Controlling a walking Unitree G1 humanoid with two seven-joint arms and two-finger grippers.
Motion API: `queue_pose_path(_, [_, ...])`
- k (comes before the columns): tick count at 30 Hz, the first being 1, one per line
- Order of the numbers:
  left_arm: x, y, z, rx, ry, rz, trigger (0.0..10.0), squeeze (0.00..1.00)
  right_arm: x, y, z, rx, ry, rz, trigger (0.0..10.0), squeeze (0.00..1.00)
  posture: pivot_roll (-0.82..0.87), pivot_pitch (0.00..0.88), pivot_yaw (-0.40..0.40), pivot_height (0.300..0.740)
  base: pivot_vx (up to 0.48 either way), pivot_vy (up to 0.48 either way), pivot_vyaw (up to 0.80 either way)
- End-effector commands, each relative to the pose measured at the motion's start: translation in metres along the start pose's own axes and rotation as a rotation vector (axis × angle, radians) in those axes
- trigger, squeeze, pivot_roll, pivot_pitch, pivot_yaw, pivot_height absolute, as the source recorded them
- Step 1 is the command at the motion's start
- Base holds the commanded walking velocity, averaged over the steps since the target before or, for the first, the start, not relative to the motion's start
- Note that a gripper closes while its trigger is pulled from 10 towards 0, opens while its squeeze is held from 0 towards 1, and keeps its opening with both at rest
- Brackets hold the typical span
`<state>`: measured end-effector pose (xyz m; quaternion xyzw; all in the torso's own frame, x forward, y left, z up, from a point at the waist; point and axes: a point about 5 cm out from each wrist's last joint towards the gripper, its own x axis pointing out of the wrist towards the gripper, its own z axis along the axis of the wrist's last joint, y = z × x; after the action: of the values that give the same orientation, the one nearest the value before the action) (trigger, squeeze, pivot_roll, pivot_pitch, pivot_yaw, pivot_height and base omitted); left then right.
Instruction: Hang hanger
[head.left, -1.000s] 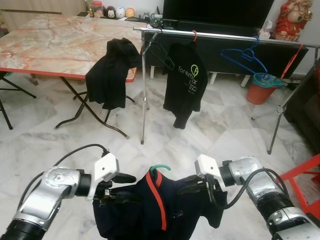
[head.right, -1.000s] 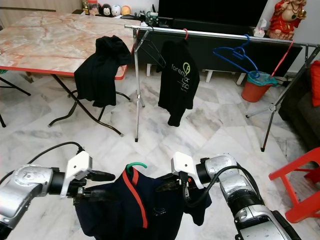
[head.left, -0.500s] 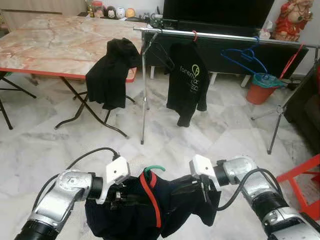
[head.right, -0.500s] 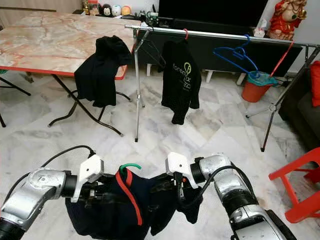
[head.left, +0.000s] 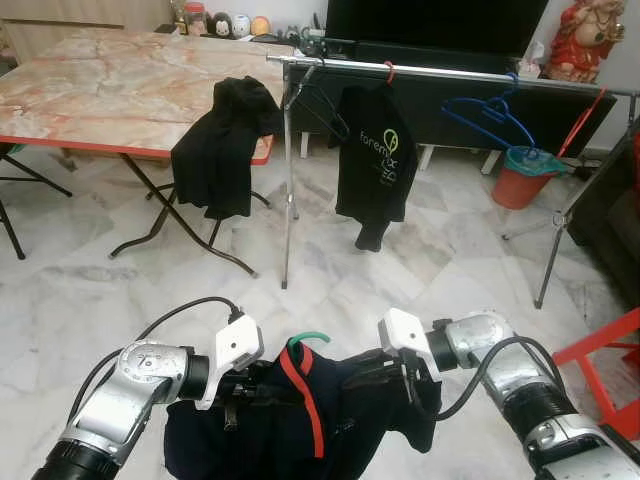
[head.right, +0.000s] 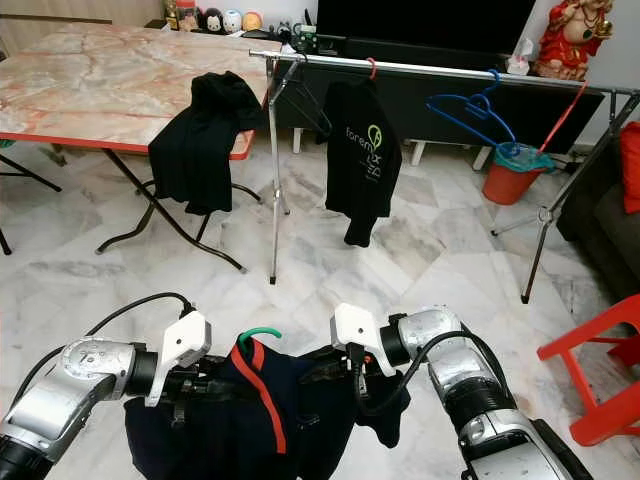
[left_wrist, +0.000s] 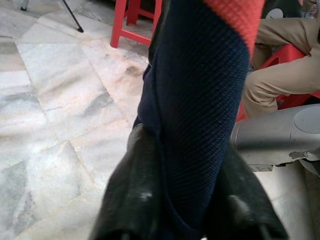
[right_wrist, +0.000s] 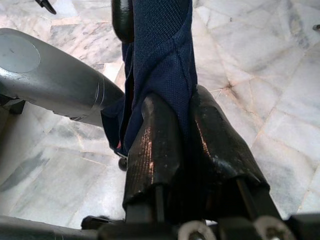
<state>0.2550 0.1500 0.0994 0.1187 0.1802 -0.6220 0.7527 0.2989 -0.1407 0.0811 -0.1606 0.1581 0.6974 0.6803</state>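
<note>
**A:** From the left eye view, where does the job stand?

**B:** The navy shirt (head.left: 300, 420) on its green-hooked hanger (head.left: 308, 339) is held low between both arms, well short of the rail (head.left: 450, 73). The left tool (head.left: 243, 392) and right tool (head.left: 385, 372) each grip a shoulder of the garment. On the rail hang a black printed shirt (head.left: 375, 165), a bare black hanger (head.left: 320, 105) and a blue hanger (head.left: 490, 108). Another dark garment (head.left: 222, 145) droops off the marble table (head.left: 110, 95).

**A:** And the right eye view?

**B:** Same scene. I'd aim for the open stretch of rail between the printed shirt and the blue hanger, lifting both arms evenly so the hook stays upright and clears the bar before it lowers on.

**A:** Is the left wrist view any help with the grip?

**B:** Yes. The left tool's fingers (left_wrist: 132, 200) are clenched on a fold of navy mesh with red trim above; a person's knee (left_wrist: 280, 75) on a red chair sits beyond. It looks like cloth alone is pinched, so the hanger could swing.

**A:** The right wrist view?

**B:** The right tool's fingers (right_wrist: 155, 150) are clamped on navy fabric too. Keep the cloth taut between the tools, I'd judge, and move slowly.
</note>
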Motion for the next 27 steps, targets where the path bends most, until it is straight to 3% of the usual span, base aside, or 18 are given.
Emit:
queue_pose_path(1, [0.0058,-0.0023,0.0025,0.003,0.001,-0.036,0.0,0.00,-0.0051,-0.0075,0.0131,-0.046,-0.021,-0.026,10.0,0.00,-0.02,0.000,-0.086,0.740,0.000,0.000,0.00])
queue_pose_path(27, [0.0079,0.0007,0.0051,-0.007,-0.017,-0.018,0.0,0.00,-0.0052,-0.0075,0.0125,-0.047,-0.009,-0.036,10.0,0.00,-0.02,0.000,-0.089,0.740,0.000,0.000,0.00])
